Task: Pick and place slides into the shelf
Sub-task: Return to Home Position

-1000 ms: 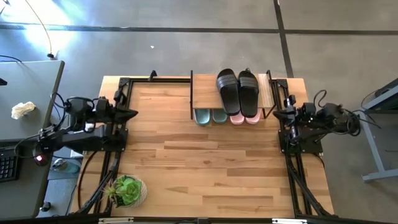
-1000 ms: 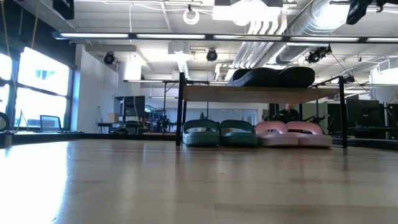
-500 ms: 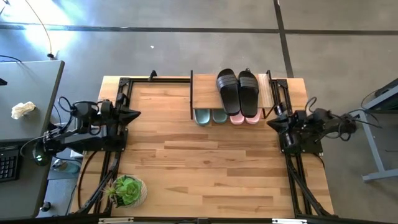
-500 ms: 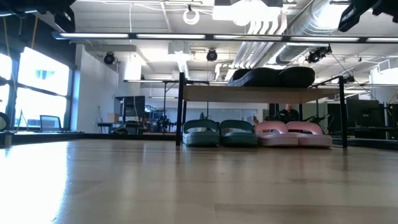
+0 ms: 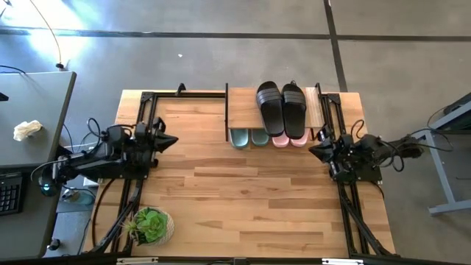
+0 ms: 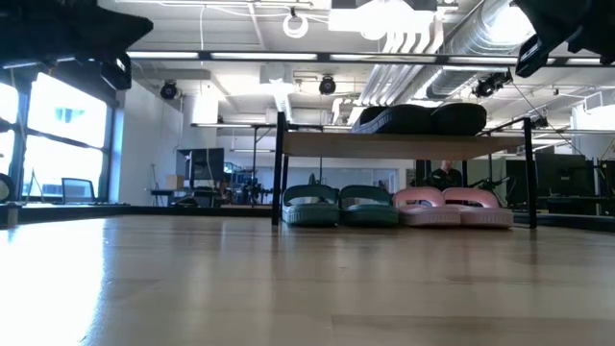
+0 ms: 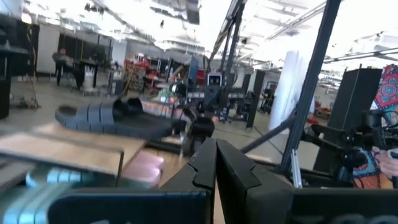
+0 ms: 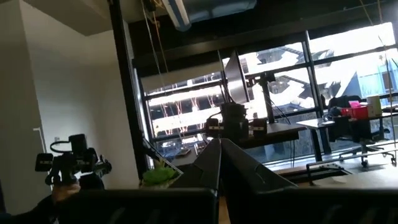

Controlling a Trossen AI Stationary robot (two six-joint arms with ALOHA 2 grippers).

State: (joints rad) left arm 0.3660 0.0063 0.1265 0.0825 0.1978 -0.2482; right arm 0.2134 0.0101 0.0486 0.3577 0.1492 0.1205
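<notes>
The shelf [image 5: 243, 112] stands at the table's far edge. A black pair of slides [image 5: 281, 107] lies on its plank top. Under it, on the tabletop, stand a sage-green pair [image 6: 340, 205] and a pale pink pair [image 6: 453, 206], heels toward the near edge. My left gripper [image 5: 174, 140] is shut with nothing in it, over the table's left side. My right gripper [image 5: 311, 150] is shut and holds nothing, over the right side near the shelf's right legs. Both grippers point toward the table's middle.
A potted green plant [image 5: 151, 225] stands at the table's near left corner. Black frame rails [image 5: 352, 213] run along the table's left and right edges. The wide middle of the tabletop [image 5: 243, 199] is bare wood. A grey desk [image 5: 29, 125] stands off to the left.
Both arms have folded down. My left gripper has moved toward the table's middle and sunk lower; my right gripper has likewise come inward from the right edge and lowered. Both stay shut. The slides have not moved.
</notes>
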